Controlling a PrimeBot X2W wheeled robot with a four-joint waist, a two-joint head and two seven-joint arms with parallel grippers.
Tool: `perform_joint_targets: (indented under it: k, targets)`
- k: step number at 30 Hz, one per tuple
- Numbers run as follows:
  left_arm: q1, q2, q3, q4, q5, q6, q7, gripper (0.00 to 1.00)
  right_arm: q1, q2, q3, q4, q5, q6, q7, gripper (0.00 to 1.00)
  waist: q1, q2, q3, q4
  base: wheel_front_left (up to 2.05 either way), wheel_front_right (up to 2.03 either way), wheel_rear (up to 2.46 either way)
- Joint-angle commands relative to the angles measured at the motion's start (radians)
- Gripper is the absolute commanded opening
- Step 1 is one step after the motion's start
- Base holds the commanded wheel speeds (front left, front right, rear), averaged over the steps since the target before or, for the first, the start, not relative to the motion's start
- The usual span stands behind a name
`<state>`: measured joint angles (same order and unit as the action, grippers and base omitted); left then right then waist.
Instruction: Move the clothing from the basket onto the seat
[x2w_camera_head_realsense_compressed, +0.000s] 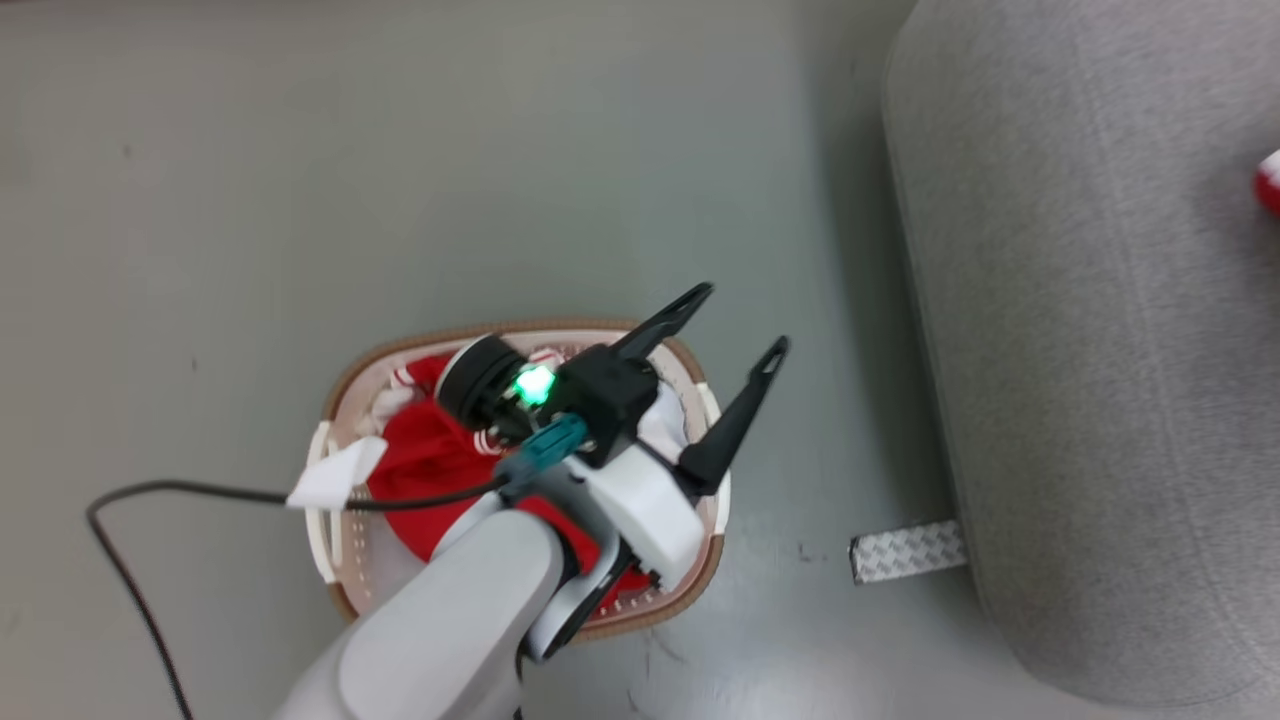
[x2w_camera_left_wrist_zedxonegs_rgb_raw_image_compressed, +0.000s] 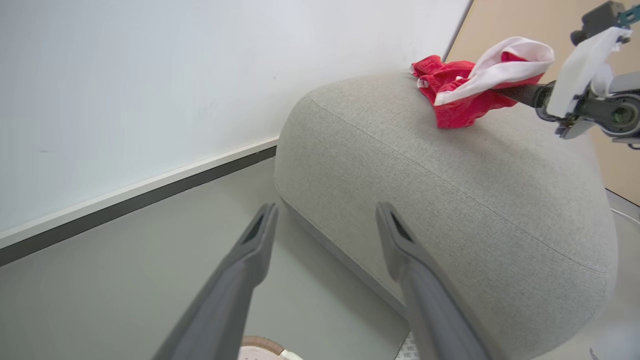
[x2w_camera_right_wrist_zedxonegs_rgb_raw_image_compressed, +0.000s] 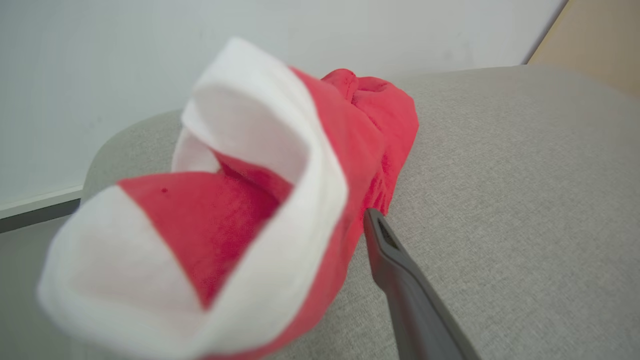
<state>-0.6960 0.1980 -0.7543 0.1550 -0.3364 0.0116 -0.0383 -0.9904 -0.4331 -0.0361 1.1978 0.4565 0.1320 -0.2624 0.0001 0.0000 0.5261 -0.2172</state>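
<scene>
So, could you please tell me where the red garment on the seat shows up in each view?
Head view: the red garment, a sliver at the right edge, on the seat.
Left wrist view: upper right, atop the seat.
Right wrist view: centre-left, close and blurred, on the seat.
Shared landmark: the grey seat.

A blurred garment (x2w_camera_right_wrist_zedxonegs_rgb_raw_image_compressed: 240, 200) close ahead of the right gripper (x2w_camera_right_wrist_zedxonegs_rgb_raw_image_compressed: 310, 220) hides one finger; the jaws are open, not gripping it.

Pale grey forearm (x2w_camera_head_realsense_compressed: 450, 620); white wrist shell (x2w_camera_head_realsense_compressed: 645, 505); left claw (x2w_camera_head_realsense_compressed: 742, 318) black, fingers long, tapered; green light (x2w_camera_head_realsense_compressed: 535, 383); teal plug (x2w_camera_head_realsense_compressed: 548, 443); black cable (x2w_camera_head_realsense_compressed: 200, 491).
</scene>
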Motion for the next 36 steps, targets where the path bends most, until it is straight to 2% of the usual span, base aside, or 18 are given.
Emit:
perform_joint_targets:
  k: [1, 7, 13, 17, 22, 30, 36]
  targets:
    - [0.022, 0.008, 0.005, 0.005, -0.015, 0.008, -0.015, 1.00, 0.049, 0.002, 0.006, -0.025, -0.018, -0.003, -0.003, 1.00, -0.0001, 0.0000, -0.041, -0.010, 0.00, 0.00, 0.00]
    - [0.107, 0.036, 0.043, 0.026, -0.055, 0.039, -0.058, 1.00, 0.250, 0.040, -0.051, -0.244, -0.059, -0.002, -0.003, 1.00, -0.0001, 0.0000, -0.143, -0.015, 0.00, 0.00, 0.00]
    - [0.197, 0.049, 0.081, 0.050, -0.099, 0.075, -0.108, 1.00, 0.465, 0.135, -0.111, -0.485, -0.101, -0.002, -0.002, 1.00, -0.0001, 0.0000, -0.242, 0.012, 0.00, 0.00, 0.00]
    - [0.241, 0.058, 0.097, 0.064, -0.117, 0.092, -0.146, 1.00, 0.586, 0.206, -0.120, -0.627, -0.135, -0.002, -0.002, 1.00, -0.0001, 0.0000, -0.297, 0.039, 0.00, 0.00, 0.00]
    - [0.298, 0.061, 0.120, 0.094, -0.133, 0.104, -0.191, 1.00, 0.706, 0.263, -0.051, -0.774, -0.135, -0.002, -0.002, 1.00, -0.0001, 0.0000, -0.361, 0.075, 0.00, 0.00, 0.00]
    - [0.404, 0.066, 0.202, 0.148, -0.127, 0.147, -0.226, 1.00, 0.823, 0.310, 0.041, -0.883, -0.196, -0.002, -0.002, 1.00, -0.0001, 0.0000, -0.434, 0.123, 0.00, 0.00, 0.00]
    - [0.500, 0.032, 0.320, 0.122, -0.076, 0.153, -0.226, 1.00, 0.883, 0.332, 0.044, -0.895, -0.221, -0.002, -0.002, 1.00, -0.0001, 0.0000, -0.483, 0.163, 0.00, 0.00, 0.00]
